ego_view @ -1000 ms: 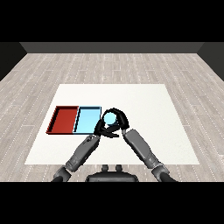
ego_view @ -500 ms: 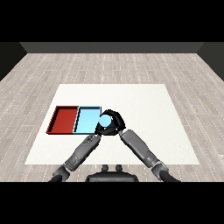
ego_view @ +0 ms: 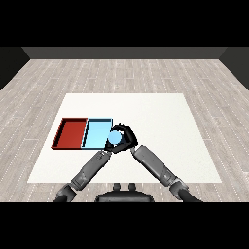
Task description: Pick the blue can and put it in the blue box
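Right hand has its fingers curled round the blue can, carrying it. Can sits at the right edge of the blue tray, overlapping the tray's near right corner in the head view; cannot tell whether it is above the rim or already touching the tray floor. Looks lifted, judged from the hand wrapped round it.

Left hand is just below and left of the can, close by the right hand. Mostly hidden behind can and right hand, so cannot tell if it is open or closed. Left forearm comes in from the lower left, right forearm from the lower right, both meeting at the can.

Red tray lies touching the blue tray on its left side, nothing seen in it. Both trays on the white desk.

Step in hand: handing the can over from the right hand to the left; can is at the tray edge, not yet released. Next move likely calls for closing the left hand on the can, then opening the right hand, so the left can carry it to the blue tray. Risk: setting it down on the rim so it tips.
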